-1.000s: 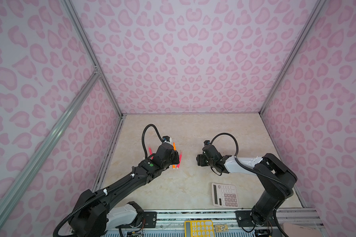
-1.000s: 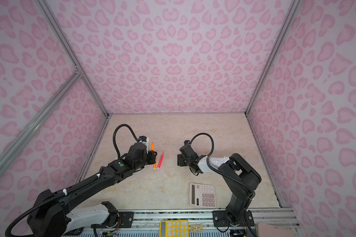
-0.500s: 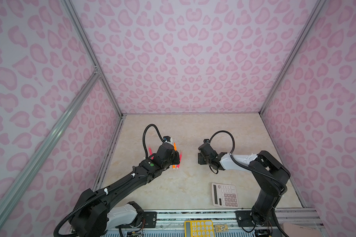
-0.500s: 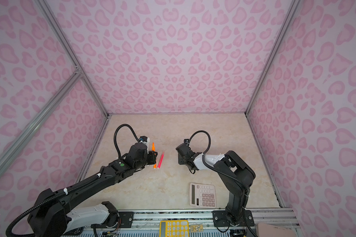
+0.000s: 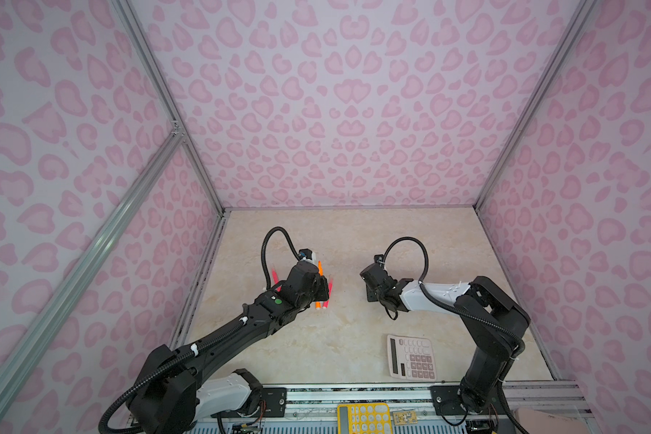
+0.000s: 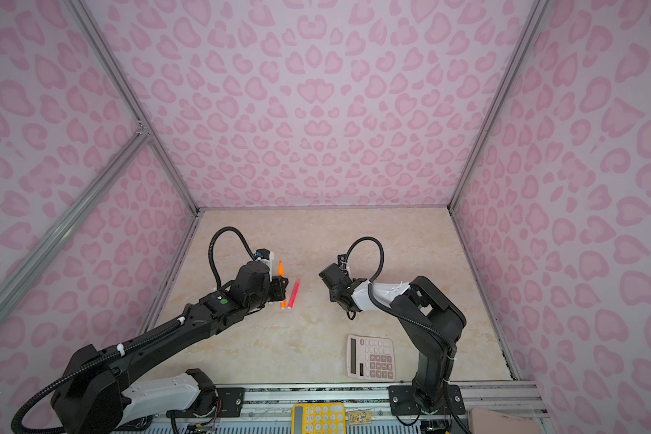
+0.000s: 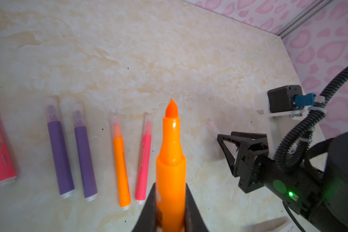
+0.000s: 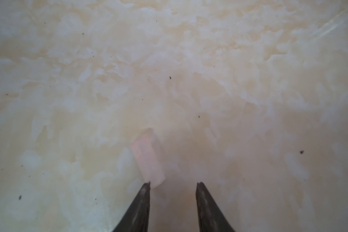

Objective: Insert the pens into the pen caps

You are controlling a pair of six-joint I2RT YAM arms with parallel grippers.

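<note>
Six slim marker pens over a beige marbled counter [image 7: 149, 50]. Left gripper [image 7: 170, 184] clamped on an uncapped orange marker pen [image 7: 171, 152], tapered tip pointing away from the gripper. Five lying flat in a row toward the counter's left edge, each tipped with a clear cap: outer pink-red pen [image 7: 0, 144], two purple pens [image 7: 59, 156], capped orange pen [image 7: 121, 166], inner pink-red pen [image 7: 144, 160]. Right gripper [image 8: 173, 183] near the counter's middle, jaws apart, nothing clamped; short clear plastic cap [image 8: 148, 160] loose on the counter, one end against a fingertip [image 8: 144, 192].
</note>
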